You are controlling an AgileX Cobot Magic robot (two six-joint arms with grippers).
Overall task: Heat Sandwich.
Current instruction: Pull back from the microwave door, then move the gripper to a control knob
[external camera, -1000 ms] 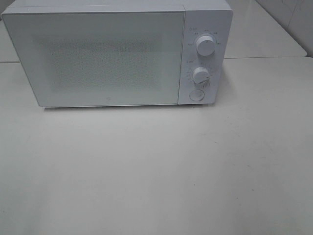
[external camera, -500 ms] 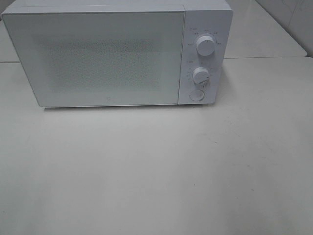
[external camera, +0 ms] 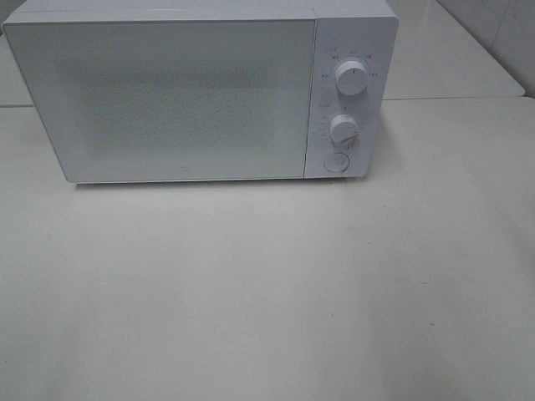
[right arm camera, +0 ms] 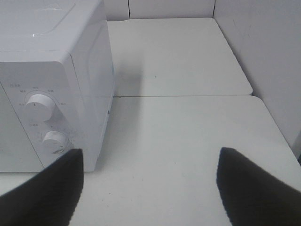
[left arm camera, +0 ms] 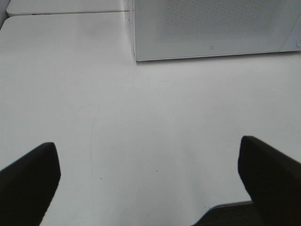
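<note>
White table (external camera: pixel 267 301), white microwave (external camera: pixel 205 92) on it, door (external camera: pixel 159 104) shut

sandwich: not visible in any view | microwave (external camera: pixel 184 92): white, door shut, upright on table (external camera: pixel 267 292)

Microwave (external camera: pixel 201 96): on table (external camera: pixel 267 292), far side, left of ctr.
Upper knob (external camera: pixel 351 77): above lower knob (external camera: pixel 343 129), both right of door (external camera: pixel 163 100).

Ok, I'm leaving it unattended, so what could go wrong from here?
No sandwich shows in any view; the left gripper and right gripper are open and empty, so there may be nothing to heat. The door is shut; pressing the button could bump the knob just above.
</note>
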